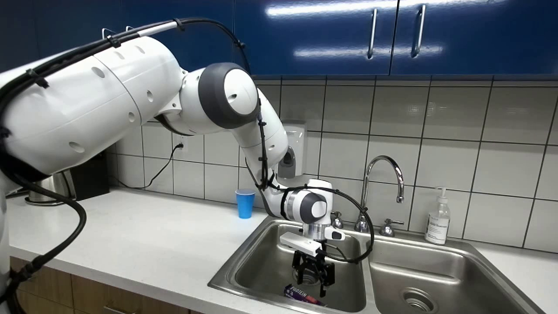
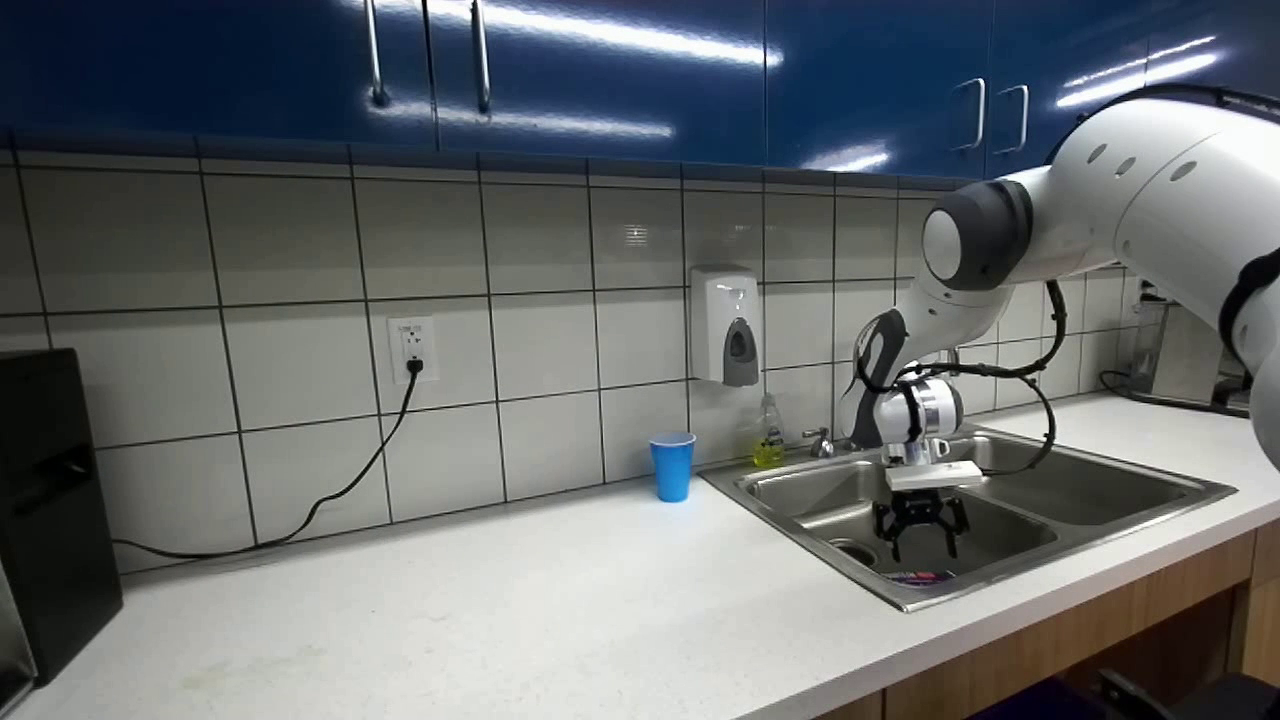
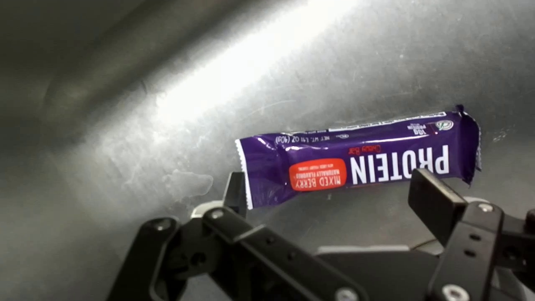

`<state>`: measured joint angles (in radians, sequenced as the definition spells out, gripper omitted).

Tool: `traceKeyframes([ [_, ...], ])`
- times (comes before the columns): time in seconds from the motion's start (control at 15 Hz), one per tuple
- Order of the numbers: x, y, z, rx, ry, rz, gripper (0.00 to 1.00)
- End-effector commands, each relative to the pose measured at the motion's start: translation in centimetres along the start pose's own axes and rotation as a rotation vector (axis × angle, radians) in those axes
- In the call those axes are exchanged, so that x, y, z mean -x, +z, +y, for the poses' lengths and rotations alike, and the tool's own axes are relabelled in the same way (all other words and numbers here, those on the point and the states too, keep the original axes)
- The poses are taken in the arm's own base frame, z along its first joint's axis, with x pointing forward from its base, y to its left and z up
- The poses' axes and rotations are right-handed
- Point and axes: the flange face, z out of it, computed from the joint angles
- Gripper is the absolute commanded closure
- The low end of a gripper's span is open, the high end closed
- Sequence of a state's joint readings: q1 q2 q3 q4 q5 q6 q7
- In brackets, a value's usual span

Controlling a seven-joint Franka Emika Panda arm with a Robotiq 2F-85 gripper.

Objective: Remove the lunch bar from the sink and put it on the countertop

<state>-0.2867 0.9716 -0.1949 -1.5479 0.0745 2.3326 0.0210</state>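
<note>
Below the pincer [image 3: 330,184] lies the lunch bar [image 3: 359,159], long axis roughly finger to finger. The jaws stand apart, empty; gripping crosswise probably needs a turn

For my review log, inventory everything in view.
Upper cabinets: several, blue, uppermost
Wall tiles: many, pale, below cabinets
Countertop: one, white, below tiles
Wooden cabinets: several, brown, under countertop
Double-basin sink: one, silver, in countertop
Cup: one, blue, beside sink
Protein bar: one, purple and red, in basin nearer cup
Faucet: one, chrome, behind sink
Faucet handles: two, chrome, flanking faucet
Pump bottle: one, clear, behind other basin
Bottle: one, yellow, sink's back edge
Wall dispenser: one, white, on tiles
Wall outlet: one, white, on tiles
Power cord: one, black, in outlet
Boxy appliance: one, black, on countertop
Metal appliances: two, silver, on countertop
Unclear object: one, black, exterior view's corner
Franka arm: one, white, over countertop
Robotiq gripper: one, black, open above bar
</note>
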Motion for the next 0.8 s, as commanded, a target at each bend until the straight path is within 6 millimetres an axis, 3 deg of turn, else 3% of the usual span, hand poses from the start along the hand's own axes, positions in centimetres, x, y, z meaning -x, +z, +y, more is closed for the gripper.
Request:
traceKeyframes([
  [0.0,0.7,0.1,-0.6,-0.053,0.105,-0.018,0.0],
  [0.73,1.7,1.5,-1.2,-0.239,0.561,-0.014,0.0],
])
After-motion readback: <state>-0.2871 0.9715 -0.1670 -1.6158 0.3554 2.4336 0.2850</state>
